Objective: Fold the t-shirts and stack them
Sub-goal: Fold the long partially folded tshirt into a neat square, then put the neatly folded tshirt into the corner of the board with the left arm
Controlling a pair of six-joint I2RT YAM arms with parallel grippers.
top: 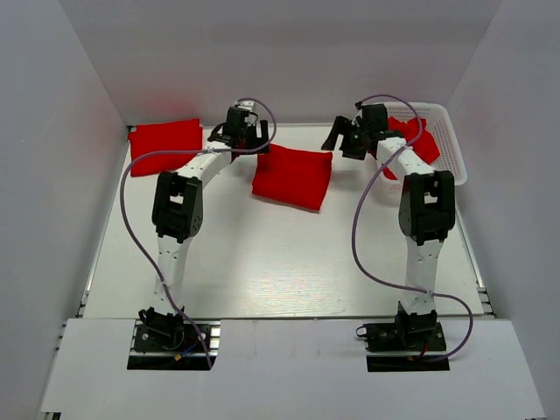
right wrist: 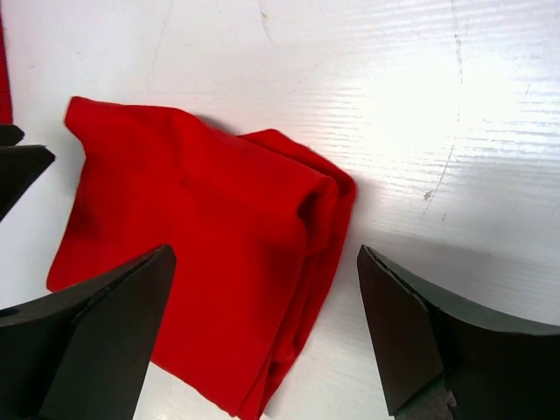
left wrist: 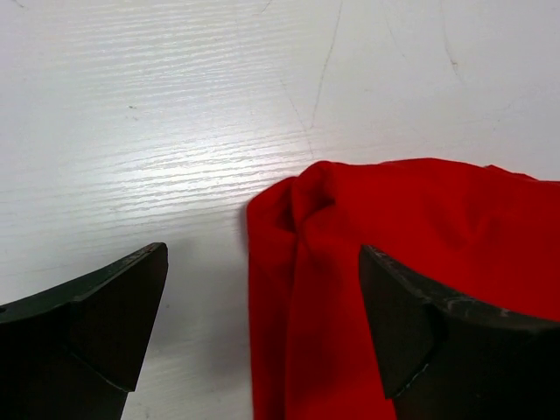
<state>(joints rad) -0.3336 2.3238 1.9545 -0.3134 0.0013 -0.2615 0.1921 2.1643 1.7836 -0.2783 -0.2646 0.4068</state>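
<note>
Now, top view. The middle shirt (top: 293, 177) lies folded into a rough rectangle on the table (top: 262, 262), a little far of centre. The left shirt (top: 166, 140), also folded, sits in the far left corner, well apart from it. The basket (top: 448, 153) at far right holds more red cloth (top: 418, 140). The left claw (top: 243, 131) hovers by the middle shirt's far left corner. The right claw (top: 350, 138) hangs between that shirt and the basket.

Left wrist view. The left claw (left wrist: 261, 254) is spread wide with nothing gripped. A bunched corner of the middle shirt (left wrist: 420, 227) shows by the right finger, with bare table by the left finger.

Right wrist view. The right claw (right wrist: 264, 254) is equally wide and empty. The middle shirt (right wrist: 201, 236) shows between the fingers. Its layered fold edge faces right and is slightly ragged at the corner. I cannot tell how high the claw stands above it.

Judgement: folding of the middle shirt looks done, and stacking it on the left shirt is not yet done.
- Take both claws straight up and clear first, so no finger drags a layer open.
- For the carry, grip opposite ends and pinch every layer, including that bunched corner.
- Lift level and set it down square on the left shirt.
- Risk: catching only the top layer, which would unfold the shirt in the air.
</note>
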